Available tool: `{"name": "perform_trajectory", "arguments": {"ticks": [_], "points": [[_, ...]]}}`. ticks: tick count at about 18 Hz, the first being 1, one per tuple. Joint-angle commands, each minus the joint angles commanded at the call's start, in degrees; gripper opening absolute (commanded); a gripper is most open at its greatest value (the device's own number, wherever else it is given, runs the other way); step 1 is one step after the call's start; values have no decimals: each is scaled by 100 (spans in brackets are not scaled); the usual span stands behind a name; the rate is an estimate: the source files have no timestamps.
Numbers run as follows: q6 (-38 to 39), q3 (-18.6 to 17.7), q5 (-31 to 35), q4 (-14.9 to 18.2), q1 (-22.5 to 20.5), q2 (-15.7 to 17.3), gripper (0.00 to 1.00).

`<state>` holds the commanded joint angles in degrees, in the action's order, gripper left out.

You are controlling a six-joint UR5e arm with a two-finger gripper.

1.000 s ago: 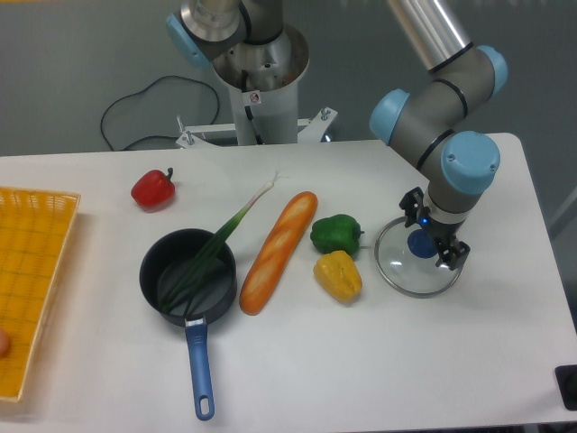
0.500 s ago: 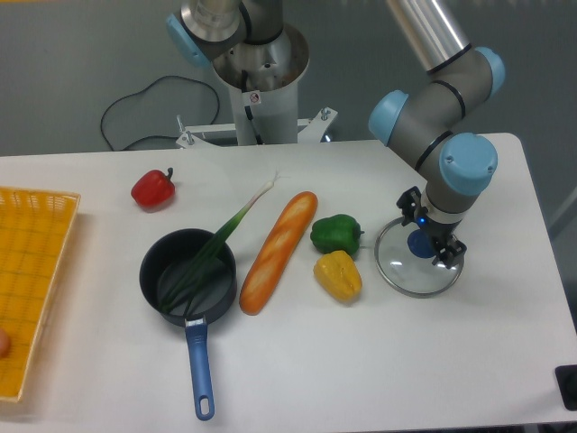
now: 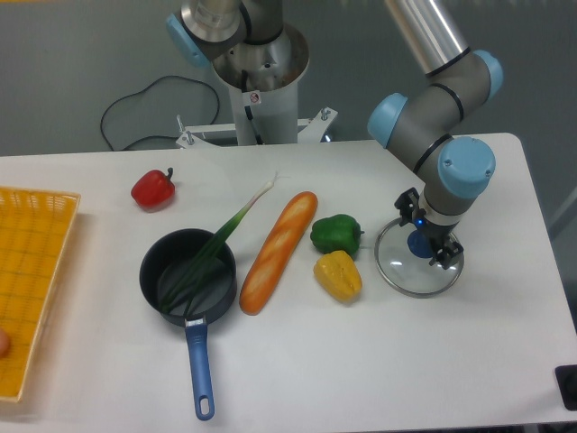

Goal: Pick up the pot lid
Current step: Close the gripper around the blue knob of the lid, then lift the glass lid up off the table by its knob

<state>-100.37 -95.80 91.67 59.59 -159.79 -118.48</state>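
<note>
Gripper (image 3: pixel 426 231) over the pot lid, fingers apart to either side of the knob (image 3: pixel 421 244); no grip visible. Clock read flat on the view, 12 at the top edge.

Left to right:
- Yellow crate (image 3: pixel 20 271), far out at 9 o'clock.
- Red vegetable (image 3: pixel 153 189), at 11 from the pan.
- Dark pan (image 3: pixel 167 308) with a leek (image 3: pixel 215 242) in it, pale root end reaching out toward 1; blue handle (image 3: pixel 199 370) points to 6. Likely the lid's partner, but not needed for this job.
- Baguette (image 3: pixel 279 253), lying from 7 to 1, beside the pan.
- Green pepper (image 3: pixel 336 234), between 9 and 10 from the lid. Yellow pepper (image 3: pixel 338 276), between 8 and 9. Both near the rim.
- Pot lid (image 3: pixel 410 278), glassy, flat on the table (image 3: pixel 379 361), blue knob up.

Change: gripper sits almost where it did a second ago, settling about the knob. Lid has not shifted. Reads as the end of the approach; lift not begun.

Next, by my judgement: close squarely on the knob, then raise straight up. Risk: a shallow pinch on rounded plastic could slip, or tip the lid toward the peppers.
</note>
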Motion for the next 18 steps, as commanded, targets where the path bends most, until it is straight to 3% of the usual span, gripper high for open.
{"name": "perform_trajectory", "arguments": {"ticks": [3,5,6,8,11,18], "points": [[0,26,0,0,0,-9,96],[17,26,17,0,0,-17,74],[26,35,18,0,0,-18,67],[26,61,26,9,0,-26,63],[88,79,35,18,17,-35,42],[123,272,79,70,53,-53,36]]}}
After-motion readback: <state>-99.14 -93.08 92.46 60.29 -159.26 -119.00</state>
